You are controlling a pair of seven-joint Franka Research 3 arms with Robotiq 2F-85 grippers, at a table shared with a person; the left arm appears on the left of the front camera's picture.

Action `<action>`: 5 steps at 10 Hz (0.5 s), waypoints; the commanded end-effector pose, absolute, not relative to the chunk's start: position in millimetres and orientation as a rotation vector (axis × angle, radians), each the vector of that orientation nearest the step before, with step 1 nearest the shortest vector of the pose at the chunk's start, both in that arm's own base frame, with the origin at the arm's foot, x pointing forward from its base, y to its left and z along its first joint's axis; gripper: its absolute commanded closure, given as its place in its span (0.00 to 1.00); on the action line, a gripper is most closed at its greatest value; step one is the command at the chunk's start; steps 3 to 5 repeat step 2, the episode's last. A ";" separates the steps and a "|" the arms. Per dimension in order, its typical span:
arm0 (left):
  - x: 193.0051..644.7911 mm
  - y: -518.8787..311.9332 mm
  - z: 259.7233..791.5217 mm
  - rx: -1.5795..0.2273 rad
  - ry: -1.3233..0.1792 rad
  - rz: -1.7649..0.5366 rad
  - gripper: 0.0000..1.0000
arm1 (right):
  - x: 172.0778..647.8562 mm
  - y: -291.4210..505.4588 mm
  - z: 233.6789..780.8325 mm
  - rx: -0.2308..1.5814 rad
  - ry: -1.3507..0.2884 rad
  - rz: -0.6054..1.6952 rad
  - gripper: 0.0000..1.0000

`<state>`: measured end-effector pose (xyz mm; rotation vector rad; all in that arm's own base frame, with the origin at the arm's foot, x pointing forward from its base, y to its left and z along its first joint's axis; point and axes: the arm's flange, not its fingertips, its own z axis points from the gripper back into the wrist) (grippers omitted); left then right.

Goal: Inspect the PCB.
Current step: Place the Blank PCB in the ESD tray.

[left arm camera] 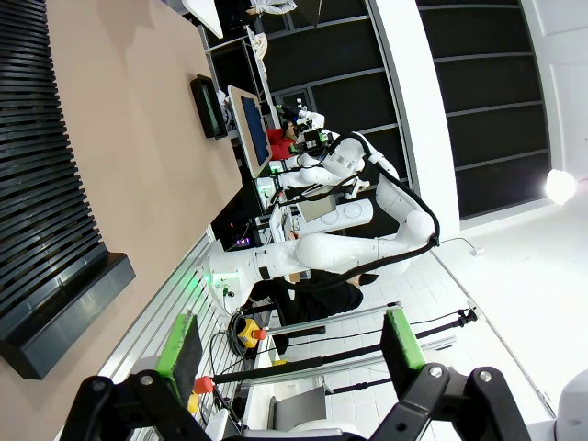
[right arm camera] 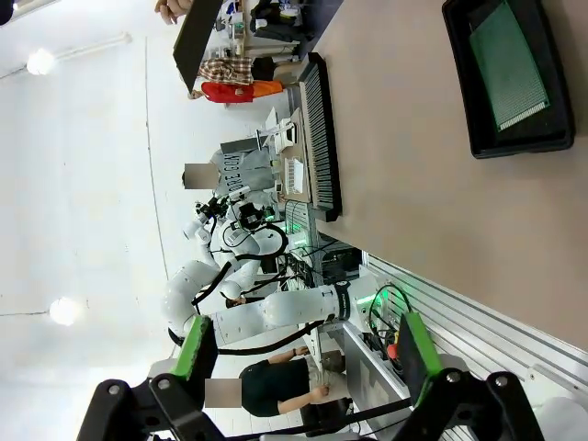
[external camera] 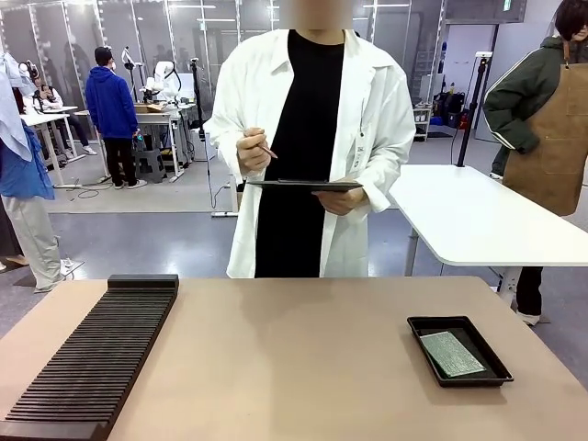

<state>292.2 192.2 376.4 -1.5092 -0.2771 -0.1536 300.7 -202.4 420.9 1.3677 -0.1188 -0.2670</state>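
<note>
Front view: the PCB [external camera: 452, 353] lies flat in the black tray [external camera: 424, 327] on the surface [external camera: 294, 358], right side. Left wrist view: left pincer [left arm camera: 290, 351] gapes empty. Right wrist view: right pincer [right arm camera: 299, 356] likewise; it should approach the PCB's edges squarely, avoiding the tray walls.

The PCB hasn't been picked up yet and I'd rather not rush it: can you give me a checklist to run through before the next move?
1. PCB lies flat inside the black tray: ok.
2. Nothing on top of the PCB: ok.
3. Left gripper open, nothing between its pads: ok.
4. Right gripper open, nothing between its pads: ok.
5. Person's hands away from the tray, busy with a clipboard and pen: ok.
6. Slotted black rack sits apart from the tray, on the table's other side: ok.
</note>
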 end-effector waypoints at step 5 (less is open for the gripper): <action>293.9 193.8 378.7 -1.504 -0.266 -0.150 0.00 | 300.2 -203.1 423.1 1.351 -0.126 -0.264 0.00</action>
